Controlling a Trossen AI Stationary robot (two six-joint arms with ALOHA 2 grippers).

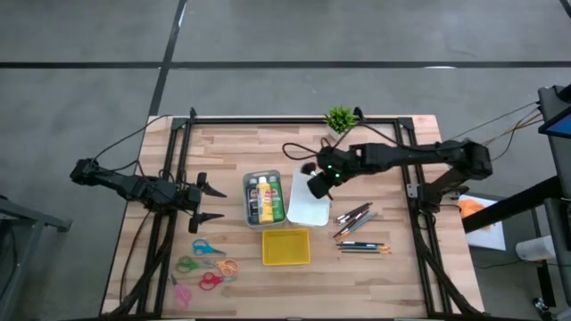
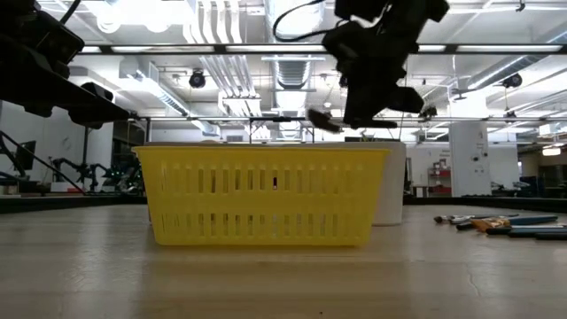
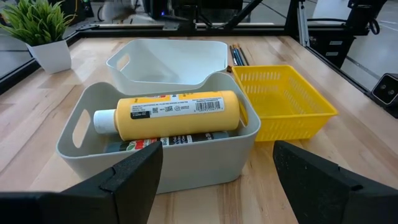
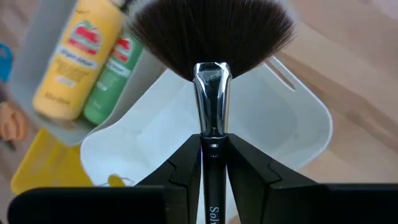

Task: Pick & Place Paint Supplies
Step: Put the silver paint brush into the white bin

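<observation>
My right gripper (image 4: pixel 213 140) is shut on a dark-handled fan brush (image 4: pixel 211 93) and hovers over the white bin (image 4: pixel 292 130); in the high view it (image 1: pixel 319 185) is above that bin (image 1: pixel 308 209). A yellow bottle (image 3: pixel 177 112) lies on its side in the grey bin (image 3: pixel 81 140), with a green bottle (image 4: pixel 115 74) beside it. More brushes (image 1: pixel 355 217) and pencils (image 1: pixel 363 247) lie on the table right of the bins. My left gripper (image 1: pixel 219 201) is open, just left of the grey bin (image 1: pixel 263 198). My right gripper pinches the fan brush by its dark handle (image 4: pixel 213 155), just below the silver ferrule (image 4: pixel 211 99), between the two fingers. The handle runs along the fingers and the bristles (image 4: pixel 211 31) fan out beyond the fingertips. The brush is lifted clear above the white bin.
A yellow basket (image 1: pixel 285 247) stands near the grey bin, toward the near edge. Several scissors (image 1: pixel 205 266) lie at the near left. A small potted plant (image 1: pixel 339 119) stands at the far edge. Bare wood shows on the far left part of the table.
</observation>
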